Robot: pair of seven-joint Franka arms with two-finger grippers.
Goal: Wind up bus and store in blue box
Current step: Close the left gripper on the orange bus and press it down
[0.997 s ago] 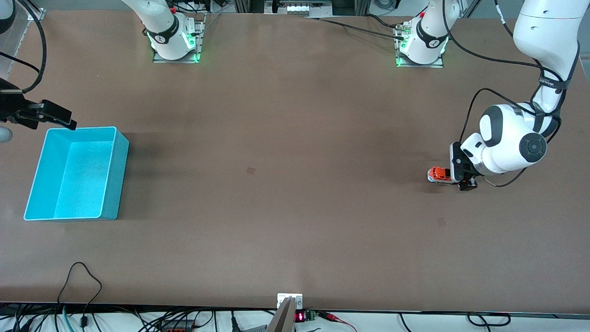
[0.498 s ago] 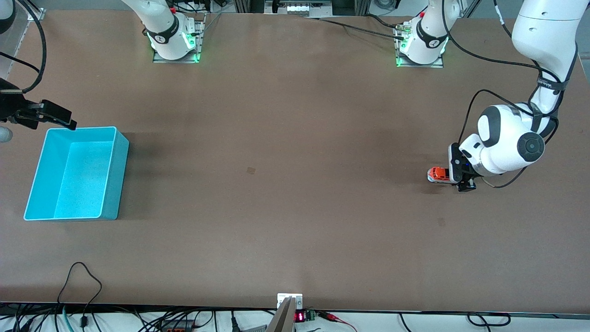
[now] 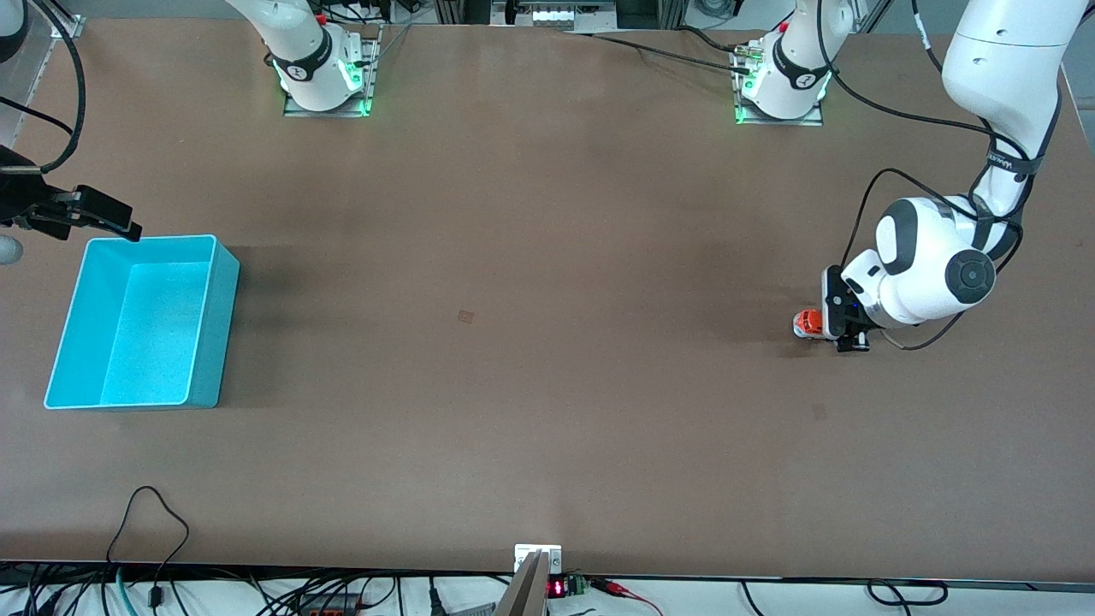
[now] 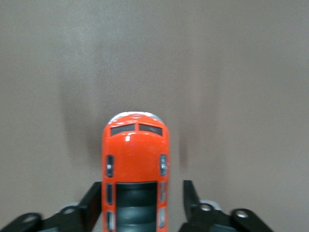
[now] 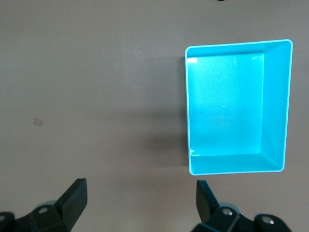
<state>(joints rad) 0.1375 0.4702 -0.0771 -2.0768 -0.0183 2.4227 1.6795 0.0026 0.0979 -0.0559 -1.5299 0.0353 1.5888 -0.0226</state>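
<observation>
The small orange-red bus (image 3: 804,323) stands on the table toward the left arm's end. My left gripper (image 3: 837,332) is down at table level around the bus's rear half. In the left wrist view the bus (image 4: 136,150) lies lengthwise between the fingers of the left gripper (image 4: 143,195). One finger (image 4: 94,203) touches its side and the other shows a narrow gap. The empty blue box (image 3: 218,334) sits toward the right arm's end. My right gripper (image 3: 107,214) waits open over the table just off the box's corner, with nothing in the right gripper (image 5: 140,195) and the blue box (image 5: 227,111) below.
Both arm bases (image 3: 325,77) stand along the table's edge farthest from the front camera. Cables (image 3: 150,522) lie at the near edge. Bare brown tabletop (image 3: 513,342) stretches between the bus and the box.
The left gripper has slid farther along the bus, covering more of it, and its fingers have narrowed in around the bus's sides. The right arm has not moved.
</observation>
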